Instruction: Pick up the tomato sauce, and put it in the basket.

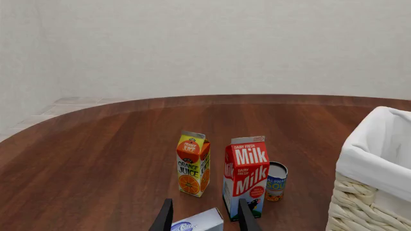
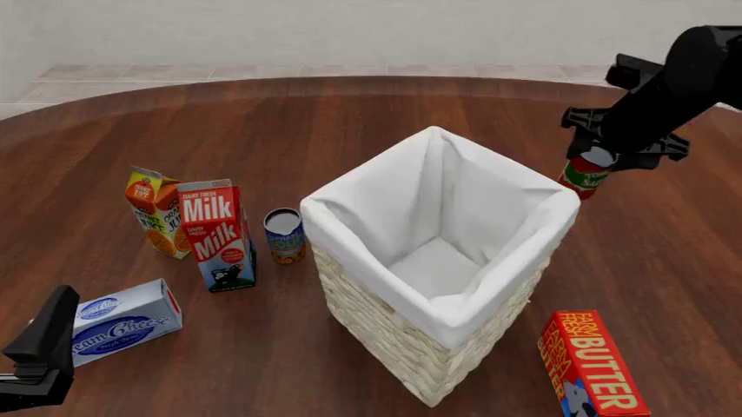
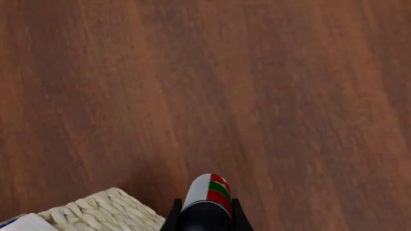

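Observation:
The tomato sauce (image 2: 586, 175), a small can with a red label and green band, hangs in my right gripper (image 2: 599, 158), lifted off the table just beyond the far right corner of the basket (image 2: 383, 323). In the right wrist view the can (image 3: 209, 189) sits between the shut fingers of the right gripper (image 3: 205, 214), with a basket corner (image 3: 103, 210) beside it. The basket is tall, woven, white-lined and shows nothing inside. My left gripper (image 2: 44, 346) is open and empty at the front left, its fingers (image 1: 164, 216) either side of a cream cheese box in the wrist view.
Left of the basket stand an orange juice carton (image 2: 155, 211), a milk carton (image 2: 215, 233) and a blue-and-orange can (image 2: 284, 234). A cream cheese box (image 2: 122, 320) lies by my left gripper. A butter box (image 2: 592, 363) lies at the front right.

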### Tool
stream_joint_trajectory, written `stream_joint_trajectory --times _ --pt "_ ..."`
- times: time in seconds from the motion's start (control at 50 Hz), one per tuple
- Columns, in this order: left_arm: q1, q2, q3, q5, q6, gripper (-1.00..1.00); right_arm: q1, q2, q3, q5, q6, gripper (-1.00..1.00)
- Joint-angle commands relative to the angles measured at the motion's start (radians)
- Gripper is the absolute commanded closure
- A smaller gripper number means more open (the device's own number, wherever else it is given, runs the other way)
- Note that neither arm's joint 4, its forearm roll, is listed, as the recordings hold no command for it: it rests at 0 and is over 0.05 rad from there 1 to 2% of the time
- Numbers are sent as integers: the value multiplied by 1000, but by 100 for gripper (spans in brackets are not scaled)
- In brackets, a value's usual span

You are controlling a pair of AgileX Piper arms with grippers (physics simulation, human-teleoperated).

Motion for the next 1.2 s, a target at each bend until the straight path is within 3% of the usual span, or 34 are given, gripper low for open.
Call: stream_joint_trajectory --times 0.02,0.4,0.8,1.2 --pt "-1 -1 1 -2 3 -100 0 -107 19 40 13 100" --pt "-1 -1 1 -2 3 -100 14 -227 40 90 20 100" --pt "-1 -1 1 -2 3 -100 83 -284 -66 197 1 100" --pt "-1 -1 1 -2 3 -100 111 -349 -41 230 -8 100"
